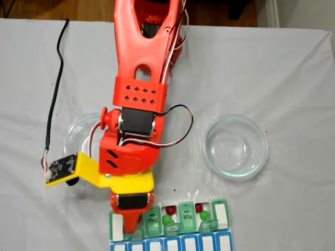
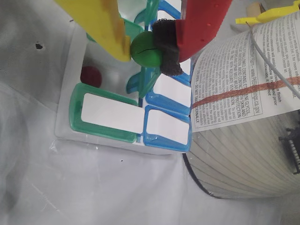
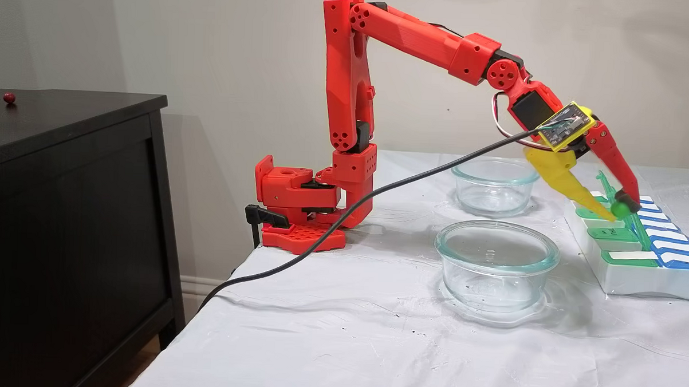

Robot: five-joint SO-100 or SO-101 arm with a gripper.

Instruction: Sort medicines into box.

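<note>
the red and yellow two-finger gripper is clamped on a round glossy green pill, the yellow finger on one side and the black-padded red finger on the other. in a fixed view the same green pill hangs just above the flat rectangular pill organizer with translucent green lids and a blue row.

in the wrist view a dark red round pill lies in an open compartment of the organizer, directly beside a closed green lid and below the held pill.

the organizer's long axis runs left to right along the bottom edge of a fixed view, green row nearer the arm, blue row at the frame edge. there, two open compartments each hold a red pill and a green one; the second red pill sits right of the tue lid.

two round clear glass bowls stand on the white cloth-covered table, apart from the organizer.
</note>
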